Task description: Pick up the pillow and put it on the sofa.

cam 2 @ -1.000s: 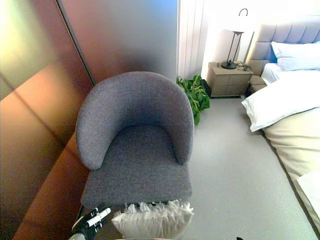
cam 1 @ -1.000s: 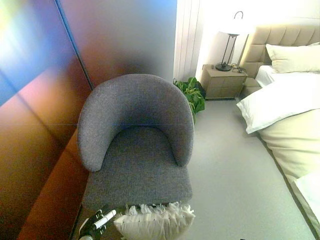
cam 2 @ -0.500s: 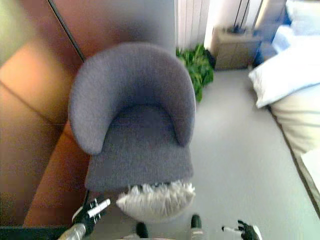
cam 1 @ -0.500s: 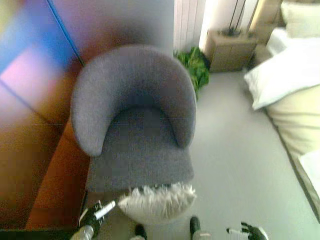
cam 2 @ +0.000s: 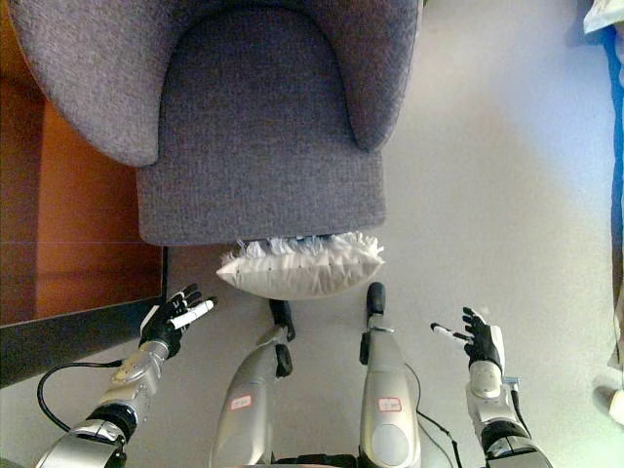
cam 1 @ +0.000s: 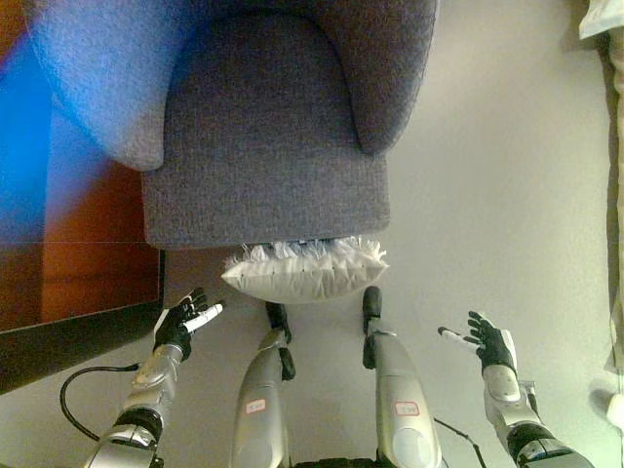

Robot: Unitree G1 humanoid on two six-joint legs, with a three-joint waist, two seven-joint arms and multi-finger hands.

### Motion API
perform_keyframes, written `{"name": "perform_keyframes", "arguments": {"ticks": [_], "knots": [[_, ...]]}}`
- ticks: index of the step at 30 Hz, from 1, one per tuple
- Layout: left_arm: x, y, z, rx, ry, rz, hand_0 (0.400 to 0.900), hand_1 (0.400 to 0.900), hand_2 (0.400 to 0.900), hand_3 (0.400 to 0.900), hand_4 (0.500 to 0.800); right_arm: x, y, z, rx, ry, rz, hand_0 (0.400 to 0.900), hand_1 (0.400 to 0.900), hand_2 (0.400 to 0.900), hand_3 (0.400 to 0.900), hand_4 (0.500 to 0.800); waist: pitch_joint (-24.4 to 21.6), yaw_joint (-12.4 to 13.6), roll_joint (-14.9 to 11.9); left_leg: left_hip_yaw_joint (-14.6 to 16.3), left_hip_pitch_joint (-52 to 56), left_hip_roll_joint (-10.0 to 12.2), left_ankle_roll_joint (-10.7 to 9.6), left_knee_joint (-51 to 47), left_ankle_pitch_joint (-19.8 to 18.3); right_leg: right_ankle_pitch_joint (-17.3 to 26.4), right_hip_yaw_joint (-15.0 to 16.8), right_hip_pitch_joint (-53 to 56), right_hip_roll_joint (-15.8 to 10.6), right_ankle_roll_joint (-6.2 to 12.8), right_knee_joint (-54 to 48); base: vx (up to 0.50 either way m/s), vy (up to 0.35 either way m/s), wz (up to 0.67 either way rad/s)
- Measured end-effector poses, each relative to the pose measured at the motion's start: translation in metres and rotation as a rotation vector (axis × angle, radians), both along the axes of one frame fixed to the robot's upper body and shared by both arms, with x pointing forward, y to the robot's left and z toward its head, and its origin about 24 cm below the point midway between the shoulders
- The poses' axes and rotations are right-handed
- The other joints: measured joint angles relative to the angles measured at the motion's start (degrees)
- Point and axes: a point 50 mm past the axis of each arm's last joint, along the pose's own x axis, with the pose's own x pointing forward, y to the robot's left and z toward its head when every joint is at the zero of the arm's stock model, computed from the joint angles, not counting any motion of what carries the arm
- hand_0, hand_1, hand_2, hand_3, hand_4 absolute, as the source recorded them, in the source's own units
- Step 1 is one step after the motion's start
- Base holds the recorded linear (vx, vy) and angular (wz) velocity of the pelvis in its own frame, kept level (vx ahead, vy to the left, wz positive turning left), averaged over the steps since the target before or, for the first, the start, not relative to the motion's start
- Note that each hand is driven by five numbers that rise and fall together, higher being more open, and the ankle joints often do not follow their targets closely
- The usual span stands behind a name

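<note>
A white pillow point(cam 1: 302, 274) with a fringed edge lies on the grey floor against the front of a grey tub armchair point(cam 1: 263, 136). My left hand point(cam 1: 182, 324) hovers low left of the pillow, fingers spread open and holding nothing. My right hand point(cam 1: 486, 342) hangs to the pillow's lower right, well apart from it, fingers also spread. In the right eye view the pillow point(cam 2: 300, 270) sits between the left hand point(cam 2: 172, 319) and right hand point(cam 2: 476, 338). Neither hand touches the pillow.
A brown wood-panelled wall point(cam 2: 68, 244) with a dark base runs along the left beside the chair. The edge of a bed with pale bedding point(cam 1: 614, 58) shows at the far right. Grey floor point(cam 1: 497, 195) stretches right of the chair.
The camera has tilted sharply down, so the chair and pillow sit higher in view and the room beyond has dropped out. Both hands now show fully, still spread open.
</note>
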Motion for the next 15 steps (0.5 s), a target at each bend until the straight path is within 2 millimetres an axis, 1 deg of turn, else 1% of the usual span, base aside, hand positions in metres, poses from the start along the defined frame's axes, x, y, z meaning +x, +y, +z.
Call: {"name": "perform_keyframes", "arguments": {"ticks": [4, 7, 9, 10, 11, 15], "knots": [[0.013, -0.004, 0.010, -0.002, -0.057, 0.007, 0.900, 0.900, 0.900, 0.900, 0.800, 0.006, 0.004, 0.004, -0.006, -0.024, 0.028, 0.900, 0.900, 0.900, 0.900, 0.800, 0.2, 0.0, -0.3, -0.3, -4.8, 0.1, 0.1, 3.1, -0.2, -0.5, 0.8, -5.1, 0.0, -0.19, 3.5, -0.01, -0.005, -0.01], [0.027, -0.010, 0.021, 0.004, -0.092, -0.005, 0.900, 0.900, 0.900, 0.900, 0.800, 0.008, 0.008, 0.004, -0.012, -0.019, 0.051, 0.900, 0.900, 0.900, 0.900, 0.800, 0.2, -0.2, -0.6, -1.8, -8.0, 0.1, -0.1, 6.7, -1.6, -1.6, 1.2, -7.9, 0.1, -0.47, 6.3, 0.00, -0.022, 0.01], [0.037, -0.014, 0.028, 0.003, -0.120, -0.018, 0.900, 0.900, 0.900, 0.900, 0.800, 0.011, 0.010, 0.006, -0.015, -0.038, 0.054, 0.900, 0.900, 0.900, 0.900, 0.800, 0.2, -0.2, -0.7, -2.9, -10.0, 0.0, -0.3, 8.5, -2.0, -1.7, 1.9, -9.5, 0.6, -0.52, 7.5, 0.00, -0.040, 0.00], [0.041, -0.016, 0.032, -0.004, -0.135, -0.015, 0.900, 0.900, 0.900, 0.900, 0.800, 0.012, 0.011, 0.007, -0.019, -0.042, 0.058, 0.900, 0.900, 0.900, 0.900, 0.800, 0.2, -0.3, -1.1, -3.2, -10.7, 0.0, -0.4, 9.3, -2.1, -1.7, 2.7, -10.2, 1.1, -0.51, 8.1, 0.01, -0.049, -0.01], [0.045, -0.016, 0.035, -0.008, -0.148, -0.008, 0.900, 0.900, 0.900, 0.900, 0.800, 0.013, 0.012, 0.007, -0.022, -0.044, 0.067, 0.900, 0.900, 0.900, 0.900, 0.800, 0.2, -0.3, -1.4, -3.7, -11.5, 0.0, -0.4, 10.3, -2.5, -1.8, 2.7, -10.7, 1.1, -0.56, 8.7, 0.02, -0.049, -0.01], [0.053, -0.018, 0.044, -0.037, -0.183, 0.014, 0.900, 0.900, 0.900, 0.900, 0.800, 0.013, 0.014, 0.007, -0.025, -0.042, 0.075, 0.900, 0.900, 0.900, 0.900, 0.800, 0.3, -0.6, -2.6, -5.2, -13.7, 0.1, -0.6, 13.1, -3.4, -1.8, 2.9, -12.1, 1.6, -0.58, 10.4, 0.02, -0.069, -0.01]]}}
